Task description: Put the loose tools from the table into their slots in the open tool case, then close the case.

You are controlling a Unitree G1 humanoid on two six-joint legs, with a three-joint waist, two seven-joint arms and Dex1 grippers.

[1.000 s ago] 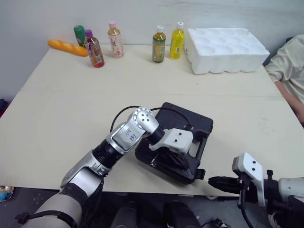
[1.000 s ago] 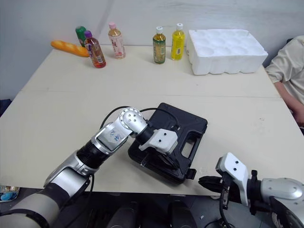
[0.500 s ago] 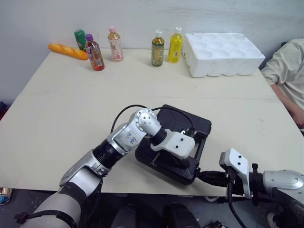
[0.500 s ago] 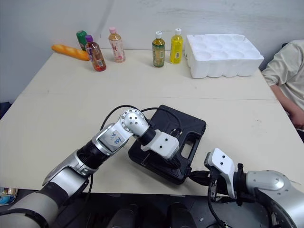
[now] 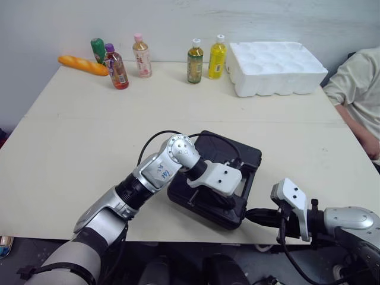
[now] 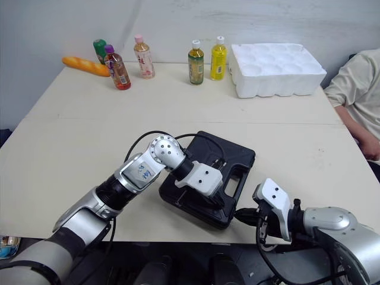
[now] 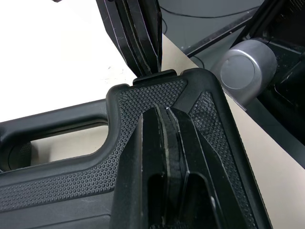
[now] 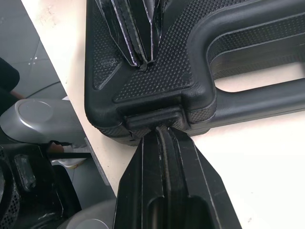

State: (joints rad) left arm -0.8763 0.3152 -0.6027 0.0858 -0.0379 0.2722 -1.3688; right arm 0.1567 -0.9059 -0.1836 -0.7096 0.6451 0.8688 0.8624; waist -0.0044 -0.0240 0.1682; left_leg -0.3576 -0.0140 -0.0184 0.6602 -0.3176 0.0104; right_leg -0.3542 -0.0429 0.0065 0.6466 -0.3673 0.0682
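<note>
Case (image 5: 237, 155) closed. Right gripper (image 5: 256, 215), fingers pinched together, tips touching latch (image 8: 155, 118) straight ahead. Left gripper (image 5: 224, 199), fingers together, presses case top just behind latch.

The left end effector (image 7: 163, 114), pinched together, seemingly presses on the tool case (image 7: 209, 131) beside its handle (image 7: 52, 117).

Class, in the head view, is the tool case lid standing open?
No: the tool case lies flat and shut, the left gripper on top.
</note>
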